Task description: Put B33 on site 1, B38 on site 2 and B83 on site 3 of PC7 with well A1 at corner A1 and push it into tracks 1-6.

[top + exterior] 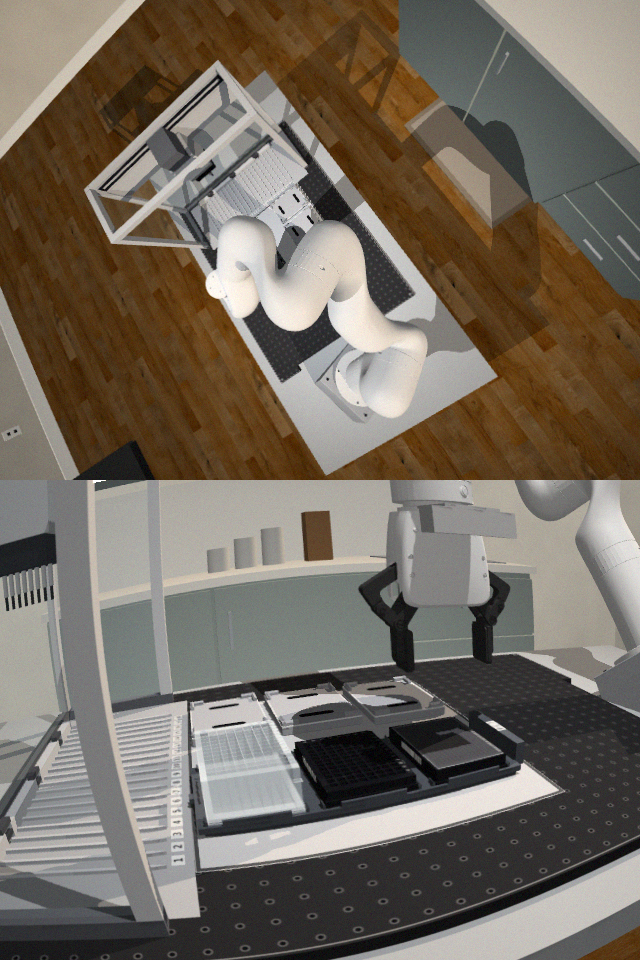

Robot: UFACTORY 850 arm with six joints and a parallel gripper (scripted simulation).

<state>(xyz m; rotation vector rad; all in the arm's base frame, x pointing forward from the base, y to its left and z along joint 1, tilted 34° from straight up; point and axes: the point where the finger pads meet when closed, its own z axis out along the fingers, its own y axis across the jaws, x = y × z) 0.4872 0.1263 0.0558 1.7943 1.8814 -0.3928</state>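
Observation:
The dark carrier PC7 lies on the white apron [382,821], its left end by the numbered track strip [177,810], outside the rails [93,790]. Its handle [498,733] is at the right end. A flat black plate [447,748] sits on the site next to the handle, a black gridded plate [354,766] on the middle site, and a clear plate [245,774] on the site nearest the rails. My gripper [442,653] is open and empty, raised well above the handle end of the carrier. In the overhead view the arm [289,279] hides the gripper and the carrier.
Three empty nests [310,709] stand in a row behind the carrier, also seen in the overhead view [292,206]. The instrument's white frame post [98,712] stands at the front left of the rails. The pipetting head [25,578] hangs at the upper left.

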